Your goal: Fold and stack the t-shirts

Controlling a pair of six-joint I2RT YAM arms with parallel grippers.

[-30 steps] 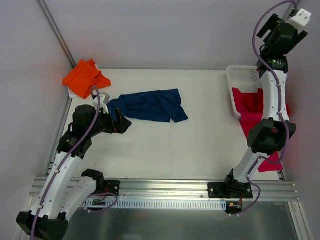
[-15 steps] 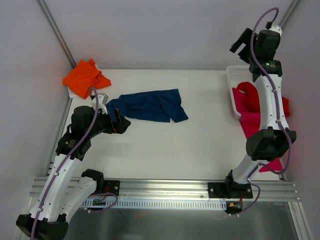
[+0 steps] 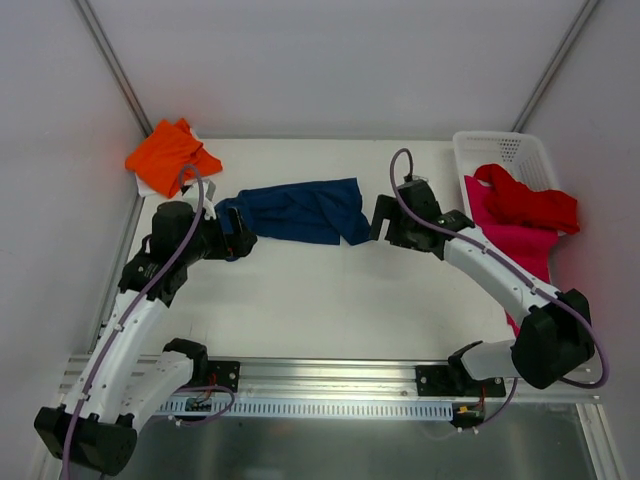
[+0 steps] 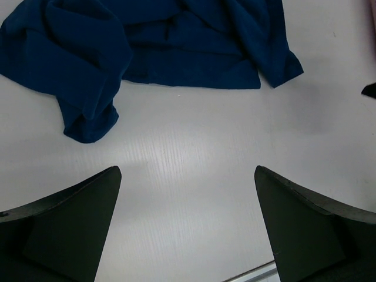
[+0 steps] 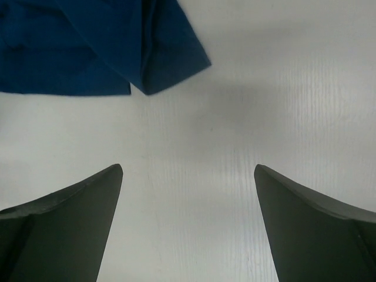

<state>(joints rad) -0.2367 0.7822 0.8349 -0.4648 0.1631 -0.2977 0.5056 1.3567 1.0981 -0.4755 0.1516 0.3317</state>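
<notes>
Navy tee (image 3: 298, 210) crumpled; right gripper (image 3: 381, 219) has swung down beside it, left gripper (image 3: 243, 240) opposite, both spread; flattening likely next.

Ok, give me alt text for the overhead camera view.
A crumpled navy t-shirt lies between the left gripper and right gripper. An orange t-shirt sits far left; a red t-shirt and pink t-shirt spill from a white basket at right.
</notes>
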